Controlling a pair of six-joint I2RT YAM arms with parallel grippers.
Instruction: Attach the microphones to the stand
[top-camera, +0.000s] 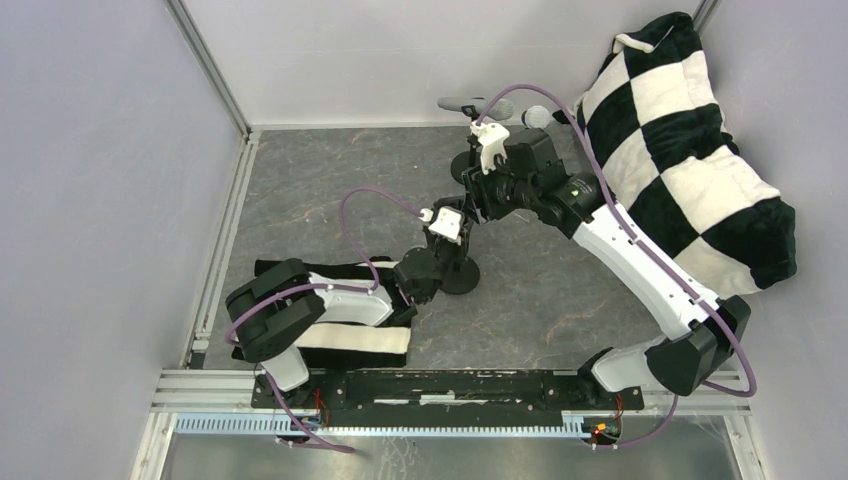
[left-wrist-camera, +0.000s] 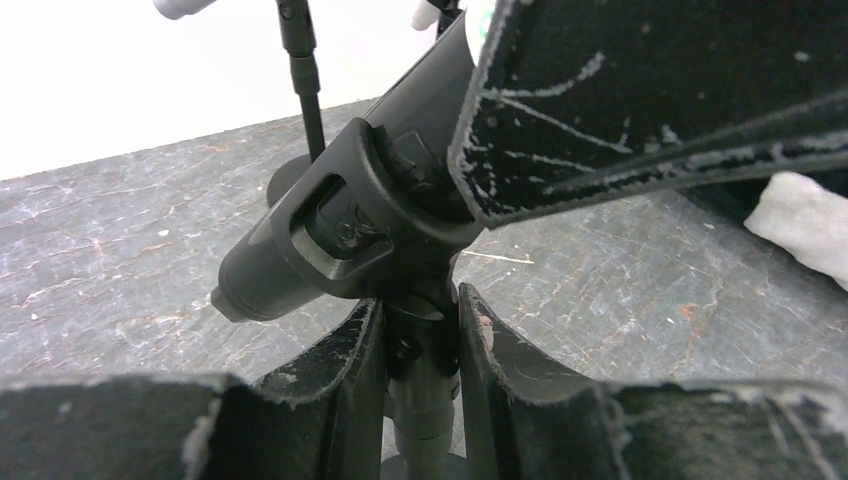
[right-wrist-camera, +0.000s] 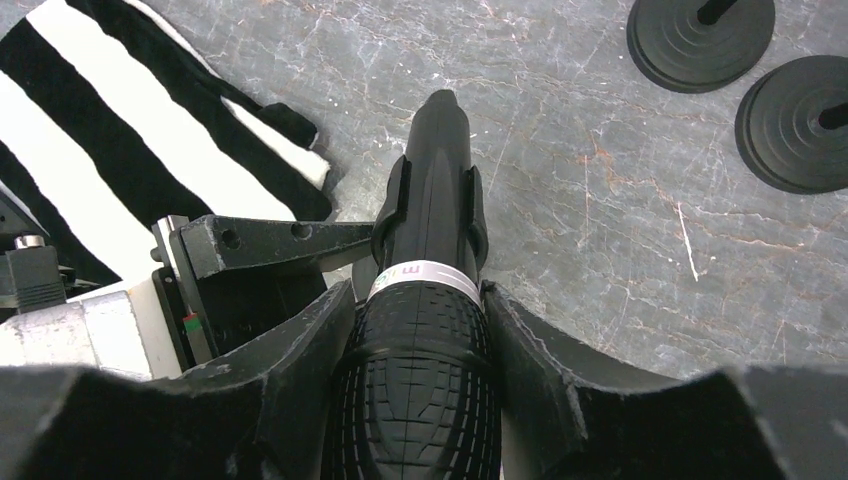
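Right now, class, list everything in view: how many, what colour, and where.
black microphone: one, black, in the near stand's clip
rear microphones: two, pale mesh heads, back centre
near stand: one, black, table centre
rear stands: two, black round bases, side by side at the back
striped cloth: one, black and white, near left
checked cushion: one, black and white, right rear
table: one, dark grey, marbled
left gripper: one, black, shut on the near stand's post
right gripper: one, black, opening around the black microphone
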